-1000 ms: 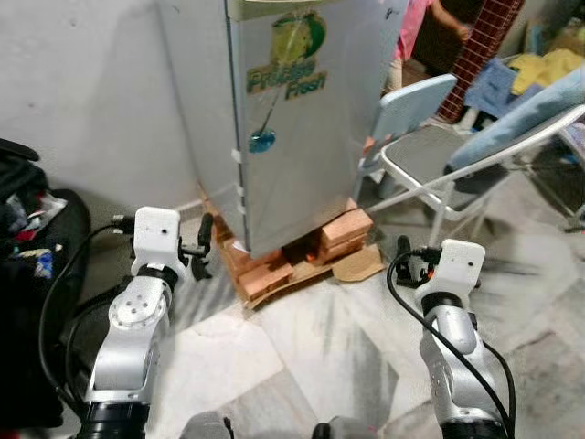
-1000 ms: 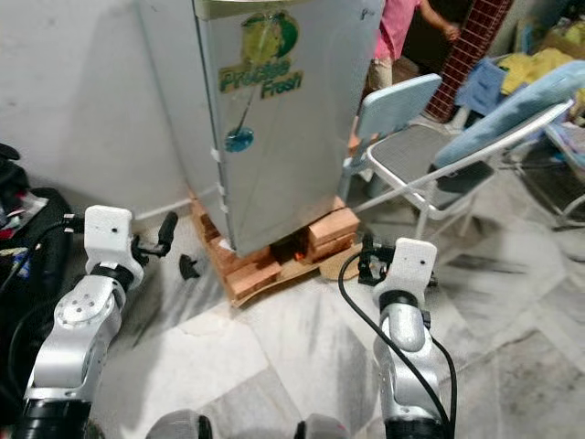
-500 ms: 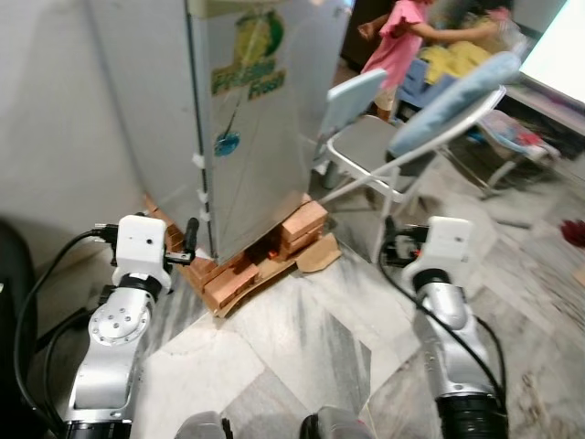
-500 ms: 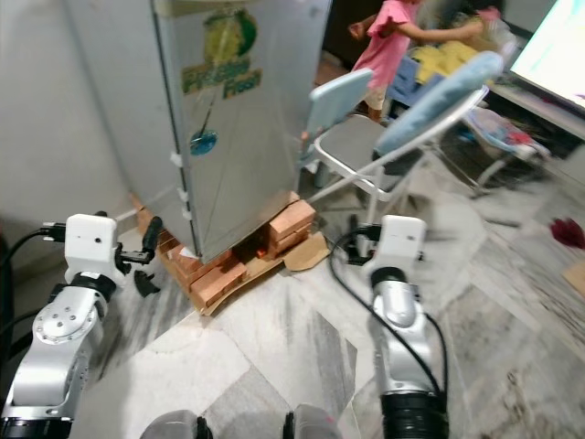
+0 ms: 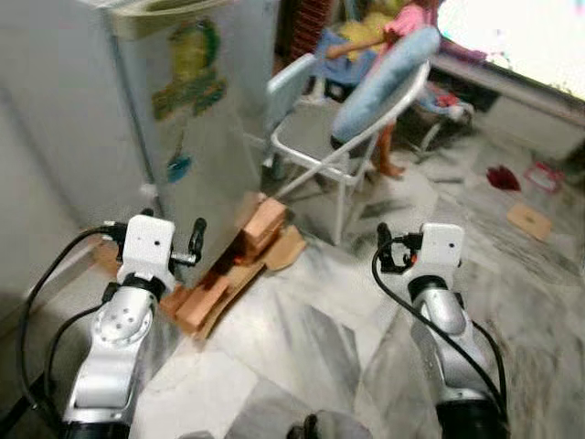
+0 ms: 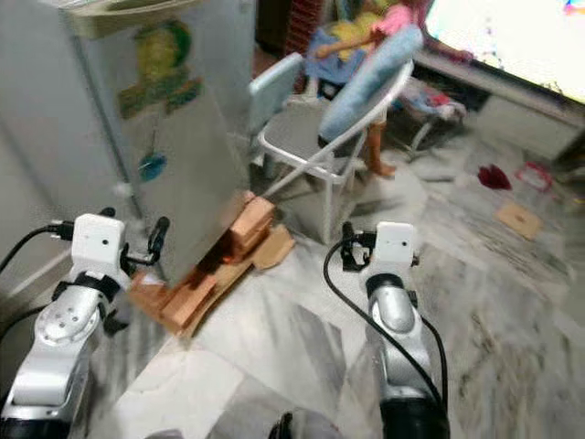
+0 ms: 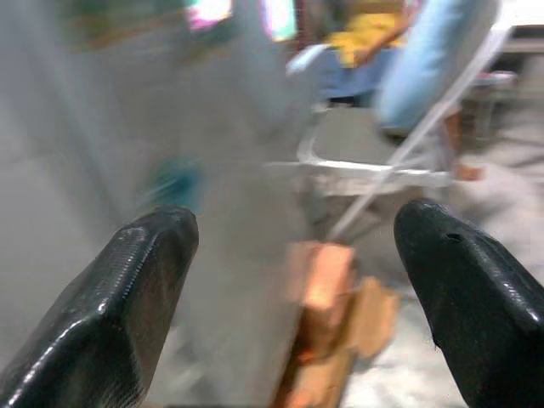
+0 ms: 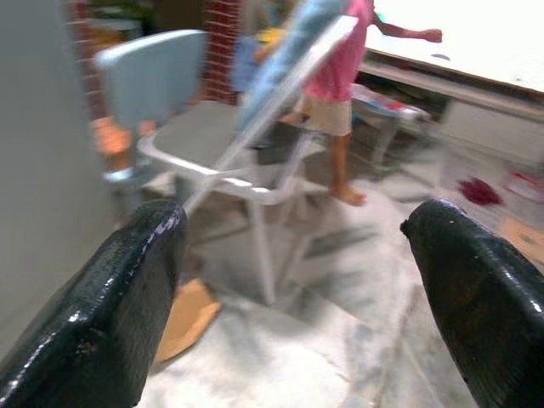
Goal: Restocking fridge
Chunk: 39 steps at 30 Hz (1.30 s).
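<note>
1. Your left pincer (image 7: 289, 280) has its two black fingers (image 7: 127, 314) spread wide with nothing between them. It is held at chest height, just beside the fridge (image 5: 174, 119), probably so it is ready to reach for the door.
2. Your right pincer (image 8: 289, 297) is equally wide open and empty, raised over the marble floor (image 5: 302, 347) well apart from the fridge and pointing toward the folding chair (image 5: 320, 146).
3. The fridge, silver with a green-and-yellow sticker (image 5: 194, 69), stands ahead to your left with its door closed. It rests on stacked bricks (image 5: 260, 224) and a scrap of cardboard (image 5: 283, 251), seemingly to keep it off the floor.
4. A person in a pink top (image 8: 340, 59) stands behind the chair; keep the arms clear.
5. Neither pincer carries any stock, so judge restocking as not yet begun. The blur suggests you are mid-walk.
</note>
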Available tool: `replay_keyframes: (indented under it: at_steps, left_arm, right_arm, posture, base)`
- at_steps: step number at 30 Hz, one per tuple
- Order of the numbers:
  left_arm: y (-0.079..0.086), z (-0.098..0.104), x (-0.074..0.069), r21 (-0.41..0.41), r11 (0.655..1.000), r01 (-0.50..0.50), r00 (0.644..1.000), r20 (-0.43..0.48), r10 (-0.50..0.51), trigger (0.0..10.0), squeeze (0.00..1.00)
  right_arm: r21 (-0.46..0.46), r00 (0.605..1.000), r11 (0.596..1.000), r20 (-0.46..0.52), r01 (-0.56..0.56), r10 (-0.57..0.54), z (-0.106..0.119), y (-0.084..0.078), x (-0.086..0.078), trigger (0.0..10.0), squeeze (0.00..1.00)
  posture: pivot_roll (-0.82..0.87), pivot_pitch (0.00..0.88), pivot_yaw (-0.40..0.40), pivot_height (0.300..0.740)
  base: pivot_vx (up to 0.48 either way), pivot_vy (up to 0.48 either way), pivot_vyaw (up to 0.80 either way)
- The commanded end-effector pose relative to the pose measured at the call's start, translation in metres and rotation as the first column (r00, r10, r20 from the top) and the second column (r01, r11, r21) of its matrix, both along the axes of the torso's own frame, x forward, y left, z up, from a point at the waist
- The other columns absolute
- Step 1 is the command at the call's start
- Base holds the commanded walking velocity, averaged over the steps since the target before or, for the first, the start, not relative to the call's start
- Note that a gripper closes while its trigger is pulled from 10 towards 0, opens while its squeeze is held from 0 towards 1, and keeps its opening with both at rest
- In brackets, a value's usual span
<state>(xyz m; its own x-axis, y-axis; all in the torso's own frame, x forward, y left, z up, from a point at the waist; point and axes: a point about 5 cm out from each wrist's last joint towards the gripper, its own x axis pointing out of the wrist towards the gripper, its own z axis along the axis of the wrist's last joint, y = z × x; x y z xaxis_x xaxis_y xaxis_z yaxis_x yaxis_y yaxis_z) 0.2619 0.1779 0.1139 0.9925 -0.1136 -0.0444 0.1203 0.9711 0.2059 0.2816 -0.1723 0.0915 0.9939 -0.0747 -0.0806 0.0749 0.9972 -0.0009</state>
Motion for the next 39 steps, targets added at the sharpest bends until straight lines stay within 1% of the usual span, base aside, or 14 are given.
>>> replay_keyframes:
  at_steps: [1, 2, 4, 6, 10, 15, 21, 25, 27, 28, 31, 34, 36, 39]
  left_arm:
    - [-0.013, 0.003, 0.003, -0.029, 0.999, 0.043, 0.999, 0.009, -0.043, 10.0, 0.00]
    - [-0.015, -0.001, 0.002, -0.095, 0.995, 0.038, 0.999, -0.024, -0.040, 10.0, 0.00]
    - [-0.016, -0.003, 0.001, -0.151, 0.988, 0.021, 0.999, -0.040, -0.028, 10.0, 0.00]
    - [-0.015, -0.003, 0.001, -0.144, 0.989, 0.021, 0.999, -0.037, -0.026, 10.0, 0.00]
    - [-0.013, -0.003, -0.002, -0.179, 0.984, 0.002, 0.999, -0.033, -0.008, 10.0, 0.00]
    - [-0.013, -0.001, -0.007, -0.168, 0.986, -0.010, 1.000, -0.013, 0.008, 10.0, 0.00]
    - [-0.010, -0.003, -0.013, -0.148, 0.988, -0.033, 0.999, -0.014, 0.031, 10.0, 0.00]
    - [-0.005, -0.004, -0.017, -0.113, 0.992, -0.061, 0.998, -0.017, 0.060, 10.0, 0.00]
    - [0.000, -0.006, -0.019, -0.085, 0.994, -0.066, 0.998, -0.025, 0.064, 10.0, 0.00]
    - [0.000, -0.006, -0.019, -0.079, 0.995, -0.063, 0.998, -0.025, 0.061, 10.0, 0.00]
    - [0.002, -0.006, -0.019, -0.057, 0.997, -0.050, 0.999, -0.024, 0.049, 10.0, 0.00]
    - [0.004, -0.004, -0.013, -0.040, 0.999, -0.030, 0.999, -0.020, 0.030, 10.0, 0.00]
    - [0.008, 0.000, -0.008, -0.052, 0.998, -0.037, 0.999, -0.001, 0.037, 10.0, 0.00]
    - [0.009, 0.000, -0.006, -0.054, 0.998, -0.046, 0.999, -0.006, 0.045, 10.0, 0.00]
  right_arm:
    - [-0.013, 0.999, 0.999, -0.002, 0.033, -0.033, 0.001, -0.010, -0.001, 10.0, 0.00]
    - [-0.013, 1.000, 1.000, -0.006, 0.024, -0.024, -0.001, -0.009, -0.002, 10.0, 0.00]
    - [-0.012, 1.000, 1.000, -0.009, 0.017, -0.017, -0.001, -0.008, -0.002, 10.0, 0.00]
    - [-0.014, 1.000, 1.000, -0.013, 0.012, -0.012, -0.002, -0.007, -0.003, 10.0, 0.00]
    - [-0.018, 1.000, 1.000, -0.015, 0.000, -0.001, -0.003, -0.005, -0.002, 10.0, 0.00]
    - [-0.021, 1.000, 1.000, -0.014, -0.004, 0.004, -0.002, -0.004, -0.002, 10.0, 0.00]
    - [-0.023, 1.000, 1.000, -0.019, -0.001, 0.001, -0.004, -0.005, -0.004, 10.0, 0.00]
    - [-0.009, 1.000, 1.000, -0.017, 0.021, -0.021, -0.004, -0.008, -0.007, 10.0, 0.00]
    - [-0.006, 0.998, 0.998, -0.016, 0.057, -0.057, -0.007, -0.012, -0.012, 10.0, 0.00]
    - [-0.004, 0.998, 0.998, -0.015, 0.069, -0.069, -0.007, -0.014, -0.013, 10.0, 0.00]
    - [0.000, 0.995, 0.995, -0.015, 0.098, -0.098, -0.009, -0.016, -0.017, 10.0, 0.00]
    - [0.012, 0.990, 0.991, -0.026, 0.136, -0.135, -0.014, -0.019, -0.022, 10.0, 0.00]
    - [0.011, 0.991, 0.992, -0.024, 0.129, -0.129, -0.014, -0.016, -0.023, 10.0, 0.00]
    - [0.009, 0.992, 0.993, -0.025, 0.120, -0.120, -0.014, -0.015, -0.023, 10.0, 0.00]
  posture:
    - [0.05, 0.068, -0.096, 0.740]
    - [0.06, 0.071, -0.100, 0.740]
    - [0.06, 0.073, -0.106, 0.740]
    - [0.07, 0.075, -0.110, 0.740]
    - [0.07, 0.078, -0.121, 0.740]
    - [0.07, 0.081, -0.123, 0.740]
    - [0.07, 0.082, -0.116, 0.740]
    - [0.08, 0.072, -0.091, 0.740]
    - [0.08, 0.049, -0.047, 0.740]
    - [0.08, 0.049, -0.047, 0.740]
    - [0.08, 0.033, -0.022, 0.740]
    - [0.07, 0.023, -0.006, 0.740]
    - [0.06, 0.021, -0.001, 0.740]
    - [0.05, 0.024, -0.009, 0.740]
  base:
    - [0.461, 0.000, -0.80]
    - [0.375, 0.300, -0.80]
    - [0.307, 0.358, -0.80]
    - [0.000, 0.435, -0.80]
    - [0.000, 0.471, -0.37]
    - [0.000, 0.434, 0.00]
    - [0.000, 0.000, 0.00]
    - [0.000, 0.000, 0.00]
    - [0.000, 0.000, 0.00]
    - [0.000, 0.000, 0.00]
    - [0.000, 0.000, 0.00]
    - [0.000, 0.000, 0.00]
    - [0.000, 0.000, 0.00]
    - [0.000, 0.000, 0.00]
